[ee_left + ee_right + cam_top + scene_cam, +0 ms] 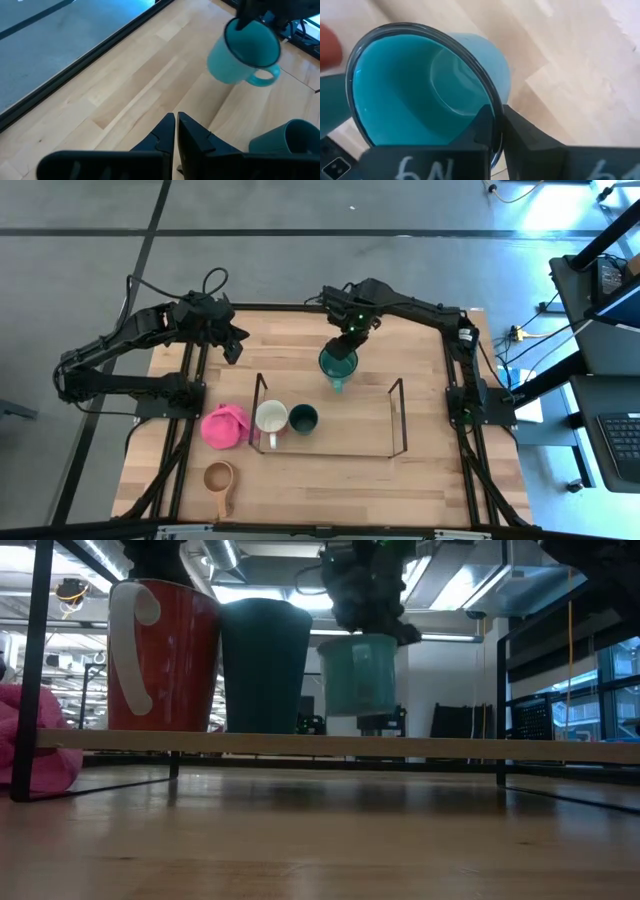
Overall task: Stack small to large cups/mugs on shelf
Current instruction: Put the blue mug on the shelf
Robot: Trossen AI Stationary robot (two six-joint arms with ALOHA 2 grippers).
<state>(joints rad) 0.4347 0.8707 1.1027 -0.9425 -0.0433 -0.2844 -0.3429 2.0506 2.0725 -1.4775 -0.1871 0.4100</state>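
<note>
High view: the right gripper (347, 340) pinches the rim of the larger teal enamel mug (338, 366) between its fingers, holding it in the air above the desk (420, 470), just behind the low black wire shelf (398, 416). On the shelf's left end stand the white-rimmed, brownish-red mug (270, 420) and the small dark green cup (303, 419), side by side. Left gripper (234, 346) hovers near the desk's far left corner, fingers clenched on nothing.

Glossy enamel teal mug (420, 95), wooden table (420, 380)
</note>
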